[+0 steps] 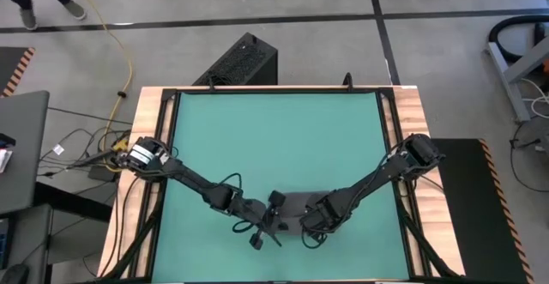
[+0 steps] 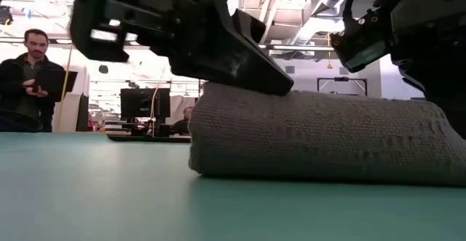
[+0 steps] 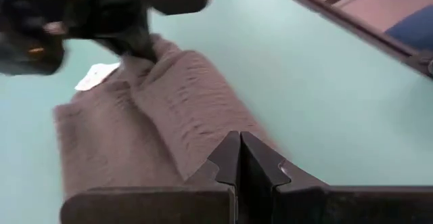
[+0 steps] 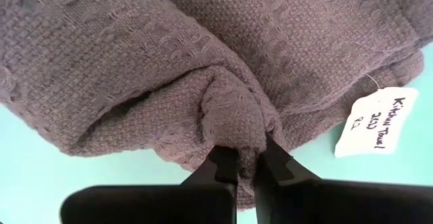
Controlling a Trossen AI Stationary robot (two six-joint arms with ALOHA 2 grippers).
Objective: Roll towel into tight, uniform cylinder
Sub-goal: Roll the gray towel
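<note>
While the right gripper (image 4: 245, 162) pinches a fold, the towel (image 1: 296, 207) lies rolled near the green mat's (image 1: 274, 138) front edge.
The left gripper (image 3: 241, 158), fingers pressed together, bears on the roll's top.

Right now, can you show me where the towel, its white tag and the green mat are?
towel (image 2: 320, 139): low view, side of the roll.
white tag (image 4: 376, 122): right wrist view, middle of the tag.
green mat (image 1: 274, 138): high view, bare middle.

We see the towel (image 4: 135, 55) in dark grey with a woven, ribbed pattern, and its small tag (image 4: 375, 121) is white with black handwriting. The mat (image 1: 283, 138) is plain green, and the table (image 1: 150, 121) edge is light wood.
</note>
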